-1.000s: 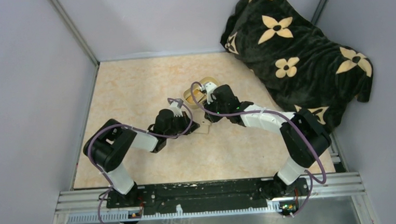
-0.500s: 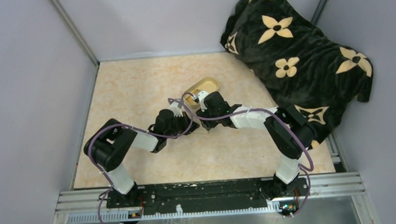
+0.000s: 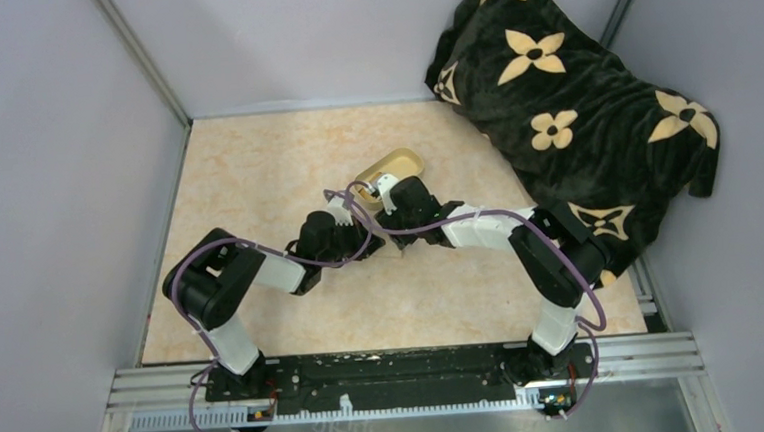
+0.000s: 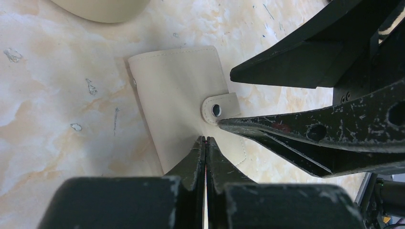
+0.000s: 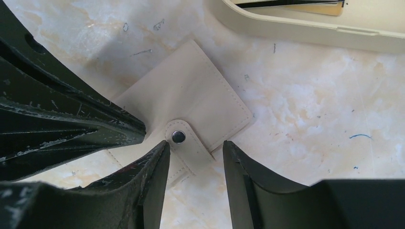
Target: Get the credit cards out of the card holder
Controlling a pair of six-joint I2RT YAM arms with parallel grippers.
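Tips of the left jaws, pressed fully together with nothing between them, rest on the near edge of the holder (image 4: pixel 176 100). I judge this pins it to the desk (image 3: pixel 255 174) so it cannot slide while the other arm works the clasp.

The holder lies flat at mid-desk, between the two arms and just near of the dish (image 5: pixel 296 33), apart from it. It is folded shut, pale cream side up, a plain stitched rectangle. Its little tab (image 5: pixel 188 143) wraps over one edge, and the metal snap (image 5: pixel 178 136) looks fastened. No inner face shows and no cards poke out, so the tab likely has to come undone before anything can be drawn out.

Right jaws reach in from the right and stand well apart, gripping nothing. They straddle the tab, one on either side, the one by the snap just beside it. Whether they touch the holder I cannot tell. That placement reads as lining up to pinch the tab and peel it open.

Beyond, a dark thin edge (image 5: pixel 286 4) shows inside the dish. It is perhaps a card, but too little shows to say. Farthest, at the far right, a black blanket (image 3: pixel 571 94) with cream flowers lies heaped, clear of the work.
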